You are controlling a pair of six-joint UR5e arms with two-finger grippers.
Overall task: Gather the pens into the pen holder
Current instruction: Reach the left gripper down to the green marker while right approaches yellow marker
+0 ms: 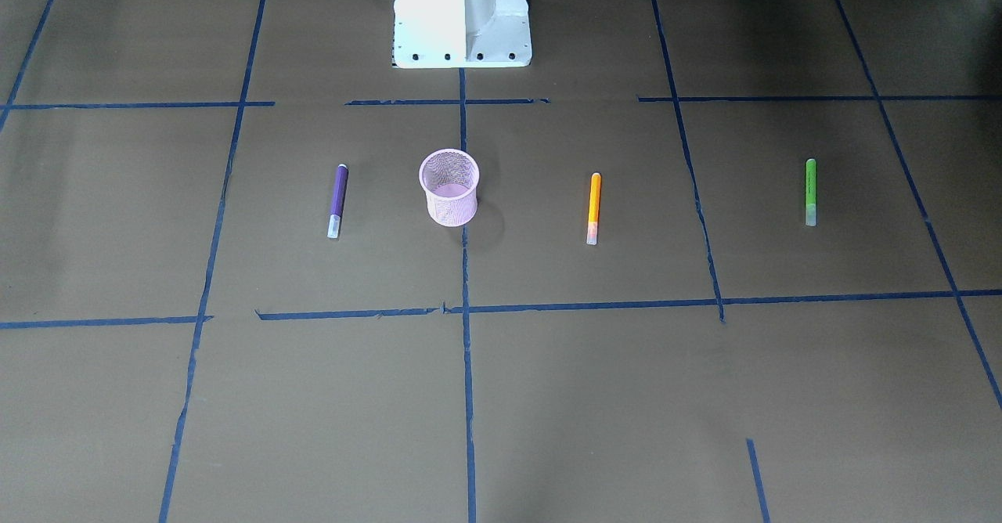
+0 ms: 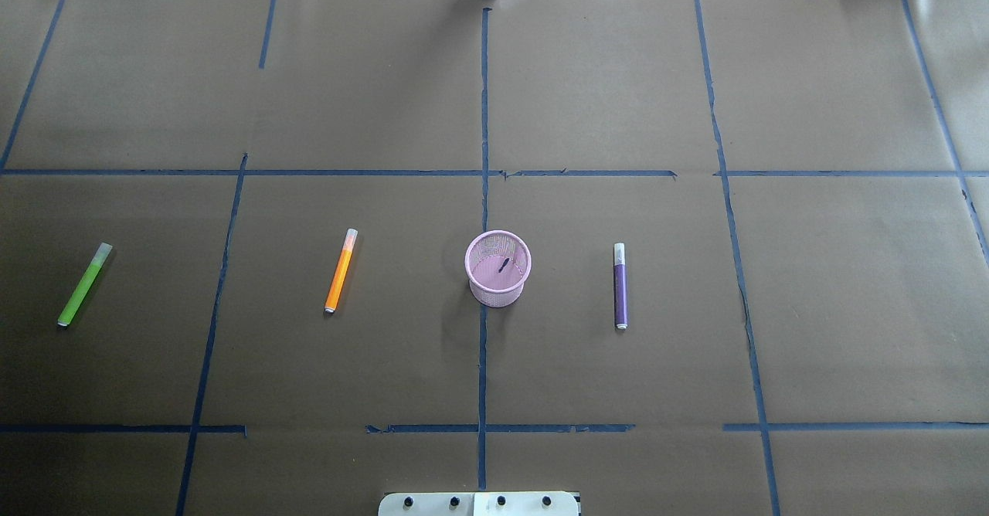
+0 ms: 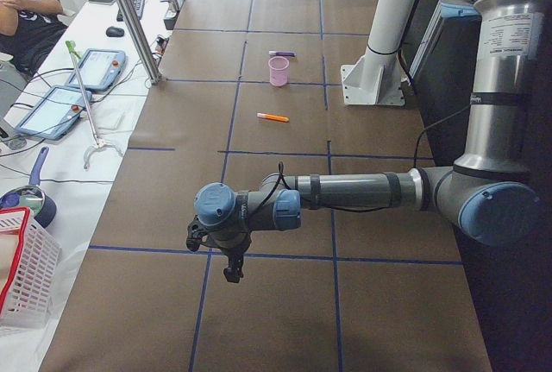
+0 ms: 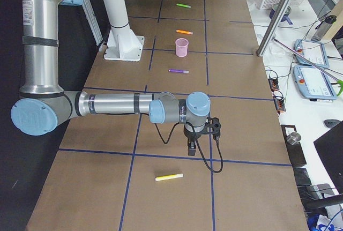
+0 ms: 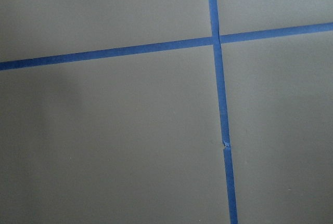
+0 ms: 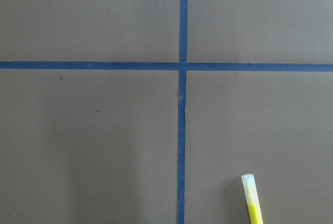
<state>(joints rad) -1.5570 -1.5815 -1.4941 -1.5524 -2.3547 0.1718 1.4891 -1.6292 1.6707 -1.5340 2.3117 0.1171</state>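
The pink mesh pen holder (image 2: 497, 293) stands upright at the table's middle; no pen shows in it. The purple pen (image 2: 620, 288) lies to its right. The orange pen (image 2: 340, 273) lies to its left and the green pen (image 2: 83, 286) far left. All three lie flat on the table. My left gripper (image 3: 231, 273) hangs over the table's left end, far from the pens. My right gripper (image 4: 191, 148) hangs over the right end. Both show only in the side views, so I cannot tell whether they are open or shut.
A yellow pen (image 4: 169, 177) lies near the right end of the table, close to my right gripper; it also shows in the right wrist view (image 6: 252, 200). Blue tape lines (image 2: 483, 191) grid the brown table. The robot's base (image 1: 462, 14) stands on the near side of the holder.
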